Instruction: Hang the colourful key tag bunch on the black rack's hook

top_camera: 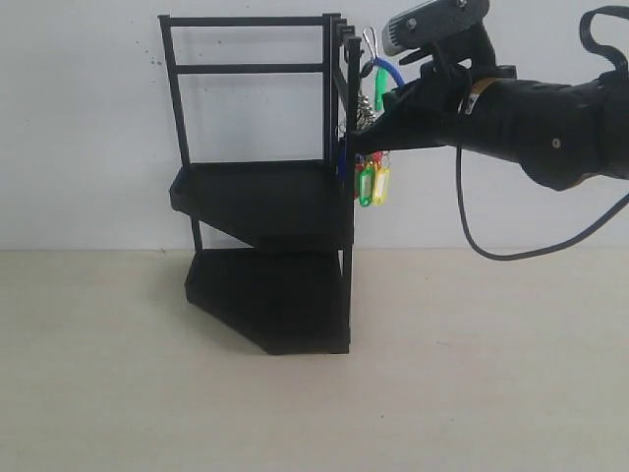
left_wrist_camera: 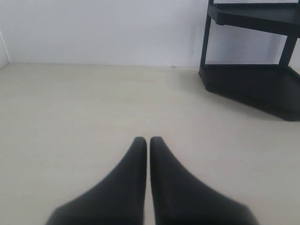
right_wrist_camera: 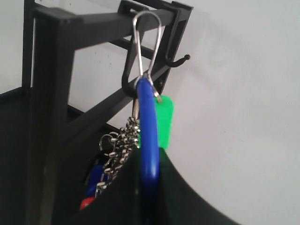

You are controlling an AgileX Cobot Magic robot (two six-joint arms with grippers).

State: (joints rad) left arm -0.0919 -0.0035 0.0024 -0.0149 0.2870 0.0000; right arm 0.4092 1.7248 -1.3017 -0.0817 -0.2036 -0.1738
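Note:
The black rack [top_camera: 260,202] stands at the back of the table against the wall. My right gripper [top_camera: 378,126] is up beside the top of its right post, shut on the blue loop [right_wrist_camera: 149,126] of the colourful key tag bunch [top_camera: 373,184]. Green, yellow and red tags hang below the fingers. In the right wrist view the gripper [right_wrist_camera: 149,157] holds the loop upright. The silver clip [right_wrist_camera: 147,42] above it overlaps a curved hook [right_wrist_camera: 127,82]; I cannot tell whether it is on it. My left gripper [left_wrist_camera: 148,140] is shut and empty, low over the table.
A second small hook [right_wrist_camera: 179,60] sticks out from the rack's top corner. The white wall is close behind the rack. The rack's lower tray [left_wrist_camera: 253,86] sits to one side ahead of the left gripper, with beige tabletop [top_camera: 472,374] in front.

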